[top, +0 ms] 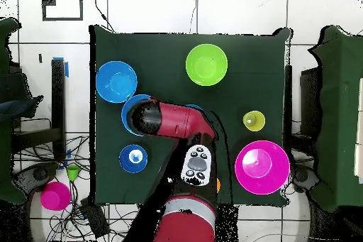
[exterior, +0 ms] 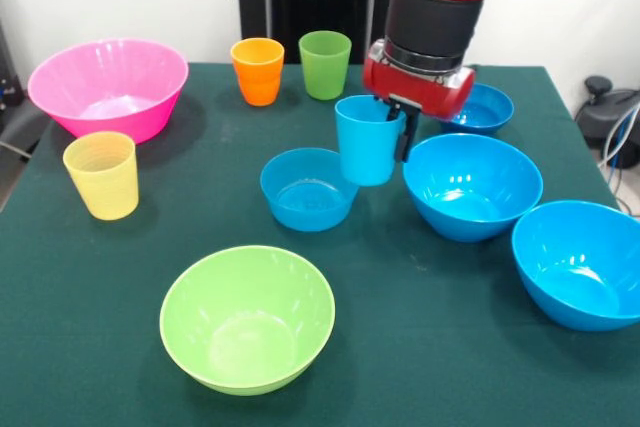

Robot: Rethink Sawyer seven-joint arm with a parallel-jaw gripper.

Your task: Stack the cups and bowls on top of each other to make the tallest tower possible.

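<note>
My gripper [exterior: 393, 130] is shut on the rim of the light blue cup [exterior: 367, 142] and holds it upright between a small blue bowl [exterior: 308, 190] and a large blue bowl [exterior: 470, 187]. Another large blue bowl [exterior: 580, 263] sits at the right, and a small blue bowl [exterior: 480, 107] lies behind the arm. The pink bowl [exterior: 110, 87], yellow cup [exterior: 102, 175], orange cup [exterior: 257, 70], green cup [exterior: 325, 64] and lime green bowl [exterior: 248, 317] each stand alone. No tower is in view. In the overhead view the arm [top: 177, 120] hides the gripper and the held cup.
The green table cloth [exterior: 120, 277] ends close to the right blue bowl. Beyond the right edge stands black equipment with cables [exterior: 607, 107]. In the overhead view a pink bowl [top: 55, 195] and a green funnel [top: 72, 172] lie off the table.
</note>
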